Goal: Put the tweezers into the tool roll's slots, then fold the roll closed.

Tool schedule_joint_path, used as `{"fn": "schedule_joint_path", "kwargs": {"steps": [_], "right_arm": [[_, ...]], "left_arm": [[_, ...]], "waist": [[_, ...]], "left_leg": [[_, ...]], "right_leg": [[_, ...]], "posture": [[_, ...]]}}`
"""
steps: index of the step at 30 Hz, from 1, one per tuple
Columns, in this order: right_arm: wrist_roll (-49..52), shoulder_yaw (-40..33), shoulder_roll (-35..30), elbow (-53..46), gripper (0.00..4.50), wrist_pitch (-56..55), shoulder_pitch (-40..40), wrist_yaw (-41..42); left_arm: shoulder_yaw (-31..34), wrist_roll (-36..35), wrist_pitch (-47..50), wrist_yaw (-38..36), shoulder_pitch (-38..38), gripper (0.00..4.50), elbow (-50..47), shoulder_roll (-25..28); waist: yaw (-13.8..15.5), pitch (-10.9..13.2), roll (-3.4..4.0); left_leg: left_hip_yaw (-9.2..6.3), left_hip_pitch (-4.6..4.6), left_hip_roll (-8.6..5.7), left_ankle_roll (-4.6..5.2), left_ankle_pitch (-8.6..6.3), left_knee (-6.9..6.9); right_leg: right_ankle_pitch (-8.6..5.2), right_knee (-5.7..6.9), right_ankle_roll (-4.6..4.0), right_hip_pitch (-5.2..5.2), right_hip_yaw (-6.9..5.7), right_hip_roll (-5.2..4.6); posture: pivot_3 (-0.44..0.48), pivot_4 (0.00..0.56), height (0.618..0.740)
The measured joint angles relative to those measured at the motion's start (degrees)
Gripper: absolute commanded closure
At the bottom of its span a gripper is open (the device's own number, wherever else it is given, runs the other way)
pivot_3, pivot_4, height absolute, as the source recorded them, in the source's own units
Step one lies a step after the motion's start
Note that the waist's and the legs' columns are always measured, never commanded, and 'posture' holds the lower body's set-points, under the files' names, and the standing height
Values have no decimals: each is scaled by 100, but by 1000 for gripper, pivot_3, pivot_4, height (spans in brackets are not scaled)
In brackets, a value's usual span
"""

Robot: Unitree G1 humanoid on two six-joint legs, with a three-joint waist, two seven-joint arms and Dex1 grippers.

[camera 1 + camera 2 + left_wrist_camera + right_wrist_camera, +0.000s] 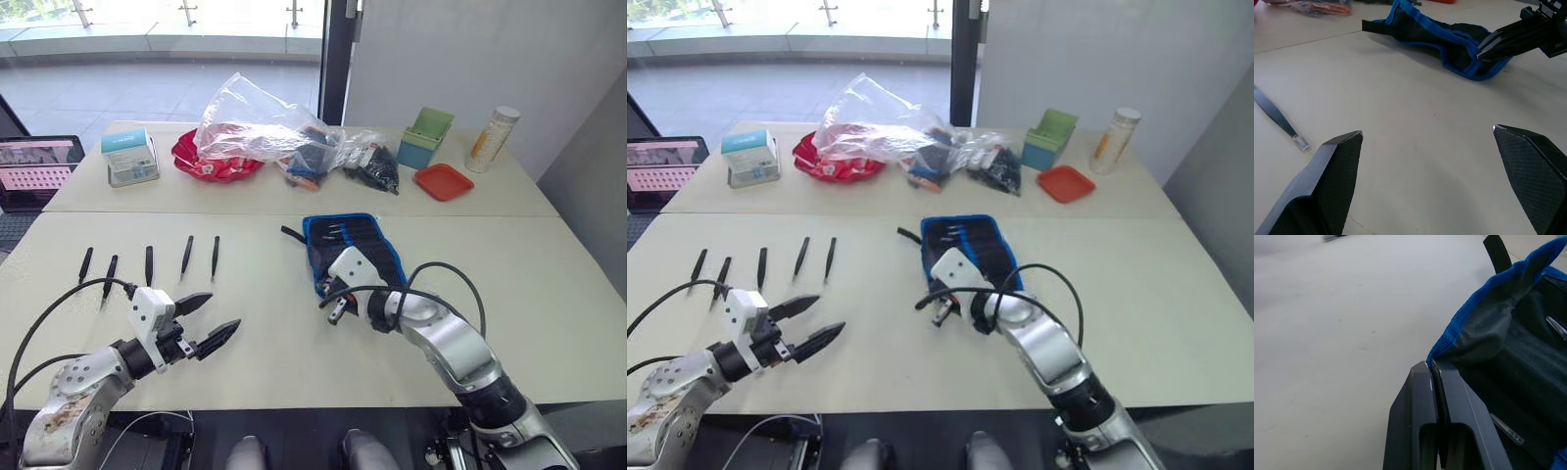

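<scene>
Several slim black tweezers (149, 264) lie in a row on the table at the left; one tweezer (1278, 120) has its silvery tip toward my left gripper. The tool roll (362, 245), black with blue edging and a short strap (291, 235), lies open at the table's middle. My right gripper (338, 308) is shut on the roll's near-left blue edge (1449, 335), lifting it slightly. Thin silvery slivers (1506, 428) show inside against the dark slots. My left gripper (223, 310) hovers open over bare table, nearer than the tweezers and left of the roll (1440, 39).
On the far table stand a white box (130, 157), a red bowl (211, 162) under a clear plastic bag (260, 127), a green box (426, 137), a red tray (443, 182) and a bottle (493, 139); a laptop stands off the table, beyond its left edge.
</scene>
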Motion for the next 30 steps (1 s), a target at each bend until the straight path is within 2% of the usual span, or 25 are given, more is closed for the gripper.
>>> {"fn": "schedule_joint_path", "kwargs": {"steps": [3, 7, 15, 20, 25, 30], "right_arm": [[63, 142, -364, -289, 4473, 23, 41, 417], [243, 232, -1187, -735, 4473, -56, 199, 1348], [354, 261, -1783, -879, 4473, -387, 110, 2465], [390, 245, -1816, -921, 4473, -378, 33, 2653], [395, 240, -1772, -1017, 4473, -319, 17, 2659], [393, 238, -1763, -1071, 4500, -209, 18, 2607]], "left_arm": [[-203, 79, -3, -219, -391, 0, 251, 83], [-669, 135, -16, -967, -1272, 0, 748, 402], [-1807, 964, -1015, -2573, -3495, 0, 2645, 509], [-2419, 1606, -2025, -3425, -4724, 0, 4276, 156], [-2691, 2137, -2774, -3865, -5628, 0, 5980, -307], [-2699, 2355, -3274, -4076, -6085, 1509, 6826, -636]], "waist": [[19, 1, 1], [105, 2, 2], [154, 3, 2], [165, 5, 6], [207, 6, 6], [247, 7, 6]], "left_leg": [[-2, -2, -1, 0, 0, 3], [-13, -7, -5, 1, 0, 15], [-36, -27, -9, 2, 1, 47], [-48, -49, -10, 12, -4, 84], [-58, -61, -12, 12, -4, 88], [-59, -61, -12, 13, -4, 89]], "right_leg": [[0, 0, 0, 0, -1, 1], [0, -3, 1, 6, -6, 1], [-1, -2, 1, 10, -18, 9], [-1, 2, 1, 9, -25, 12], [-1, 2, 2, 4, -33, 12], [-1, 3, 2, 4, -33, 10]], "posture": [[0, 150, 717], [0, 150, 717], [0, 150, 717], [0, 150, 717], [0, 150, 717], [0, 150, 717]]}}
